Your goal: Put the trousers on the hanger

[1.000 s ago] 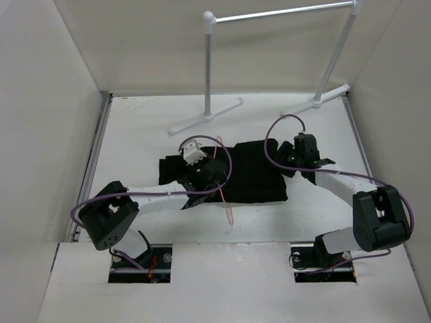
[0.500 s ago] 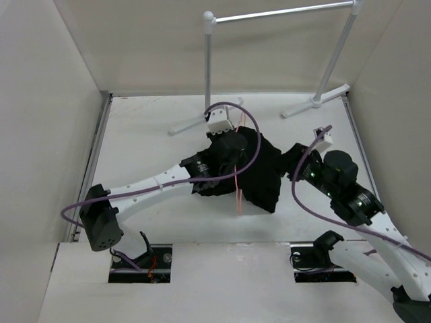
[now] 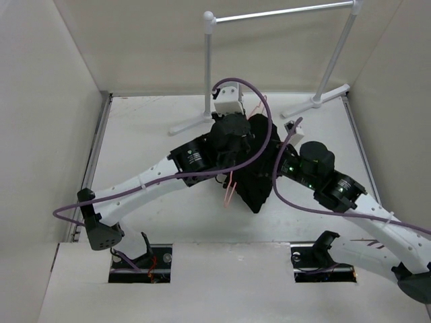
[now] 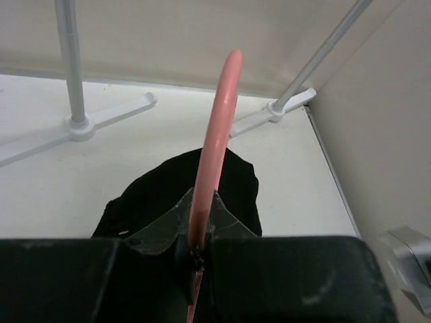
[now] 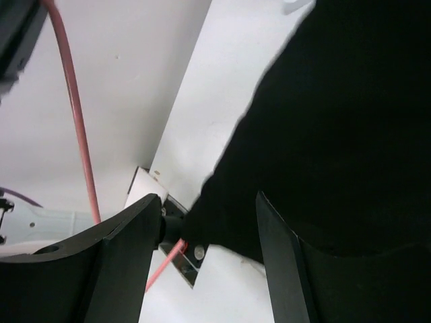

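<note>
Since one second ago the large black fabric trousers (image 3: 259, 178) rose bunched off the white table (image 3: 141, 134) at frame centre, near my part-open right gripper (image 5: 209, 235), beside the thin pink wire hanger (image 4: 217, 128) clamped in my left gripper (image 4: 201, 222), so I judge draping is near.

Lifted, bunched trousers (image 3: 260, 173); hanger (image 3: 231, 190) seemingly carried farther back.

A grey-white metal clothes rack (image 3: 209, 67) with a horizontal top bar stands at the upper centre and upper right of the overhead frame. Its two flat feet rest on the far end of a white worktop (image 3: 135, 141), which is enclosed by plain beige walls (image 3: 47, 108).
</note>
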### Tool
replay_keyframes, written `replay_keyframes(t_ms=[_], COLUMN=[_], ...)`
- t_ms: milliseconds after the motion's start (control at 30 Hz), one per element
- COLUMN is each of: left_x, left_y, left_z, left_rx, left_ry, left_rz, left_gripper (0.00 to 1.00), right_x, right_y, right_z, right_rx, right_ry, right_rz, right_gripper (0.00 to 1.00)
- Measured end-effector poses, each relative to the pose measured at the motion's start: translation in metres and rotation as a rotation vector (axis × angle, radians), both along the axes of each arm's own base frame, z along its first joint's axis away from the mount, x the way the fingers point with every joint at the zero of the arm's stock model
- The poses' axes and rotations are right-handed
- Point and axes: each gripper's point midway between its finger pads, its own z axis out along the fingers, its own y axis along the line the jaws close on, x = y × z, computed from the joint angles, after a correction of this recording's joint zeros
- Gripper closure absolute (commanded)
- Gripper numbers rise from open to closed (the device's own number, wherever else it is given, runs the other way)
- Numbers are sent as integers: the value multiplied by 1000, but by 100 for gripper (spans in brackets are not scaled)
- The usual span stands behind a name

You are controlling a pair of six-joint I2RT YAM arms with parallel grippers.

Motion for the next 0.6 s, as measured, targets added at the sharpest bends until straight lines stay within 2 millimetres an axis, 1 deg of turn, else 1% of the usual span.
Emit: replay_keyframes(t_ms=[67,133,233,367,467,533,600], left_x=[-3,-5,-6,-4,-3,-1,2], left_y=[-4,-9,-15,-15,-14,-13,-12], left_z=[-5,-13,-23,-27,-26,-26,-26], left_rx=[19,45,74,82,78,73,65], left_ry=[8,20,35,41,41,40,42], left_rz=[-13,-26,-41,-41,-40,-35,-31], left_gripper=[99,99,99,99,99,99,99], right_x=[5,9,10,5,2,2,2], right_y=[7,14,19,14,11,12,12], right_z=[-1,3,10,21,31,33,33], right_rx=[-2,6,20,44,67,69,69], right_ry=[2,-5,-19,-43,-65,-69,-68], right_rz=[5,14,22,21,24,25,24], right_gripper=[35,37,39,35,37,40,38])
